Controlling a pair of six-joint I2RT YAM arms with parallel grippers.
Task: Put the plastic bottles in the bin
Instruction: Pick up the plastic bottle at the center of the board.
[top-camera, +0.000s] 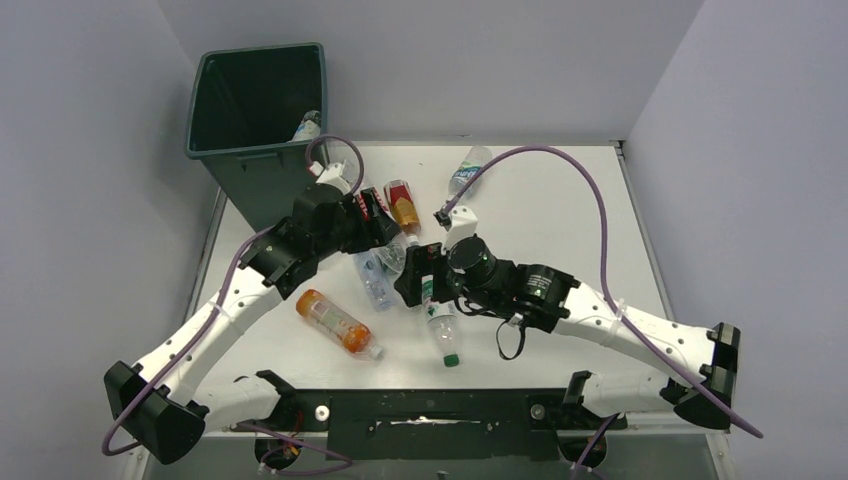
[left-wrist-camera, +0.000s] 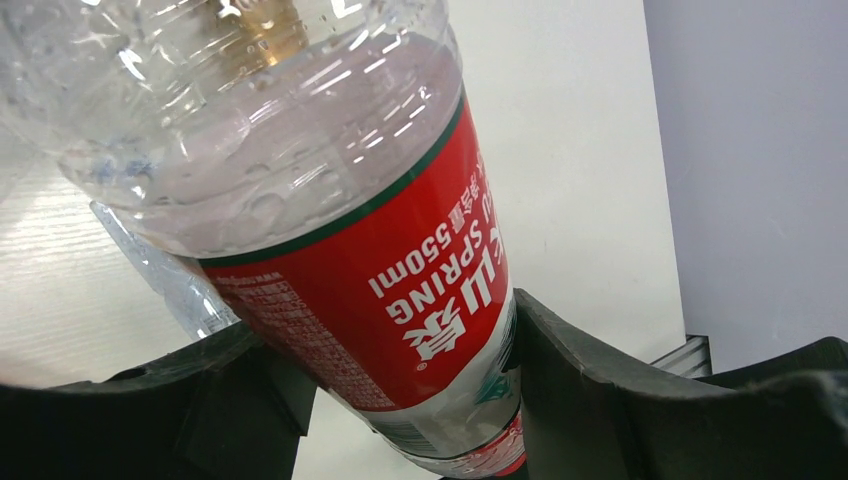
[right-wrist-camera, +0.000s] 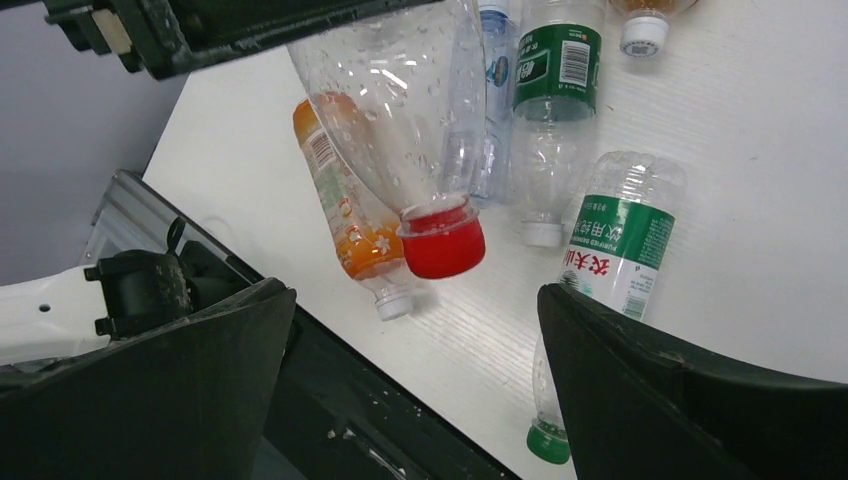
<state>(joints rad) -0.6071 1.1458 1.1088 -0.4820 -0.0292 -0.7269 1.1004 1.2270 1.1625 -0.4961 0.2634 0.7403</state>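
My left gripper (left-wrist-camera: 400, 400) is shut on a clear plastic bottle (left-wrist-camera: 400, 250) with a red label, gripped across the label. The right wrist view shows that bottle (right-wrist-camera: 400, 100) tilted above the table, red cap (right-wrist-camera: 441, 240) pointing down. Both arms meet at the table's middle, my left gripper (top-camera: 383, 232) just left of my right gripper (top-camera: 415, 275). My right gripper (right-wrist-camera: 415, 390) stands wide open with nothing between its fingers, just below the red cap. The dark green bin (top-camera: 255, 100) stands at the far left with one bottle (top-camera: 308, 127) inside.
On the table lie an orange bottle (top-camera: 335, 320), a green-capped bottle (top-camera: 440, 325), a clear bottle (top-camera: 372, 280), an amber red-labelled bottle (top-camera: 403, 205) and a far bottle (top-camera: 468, 170). Another green-labelled bottle (right-wrist-camera: 557, 70) lies ahead of my right gripper.
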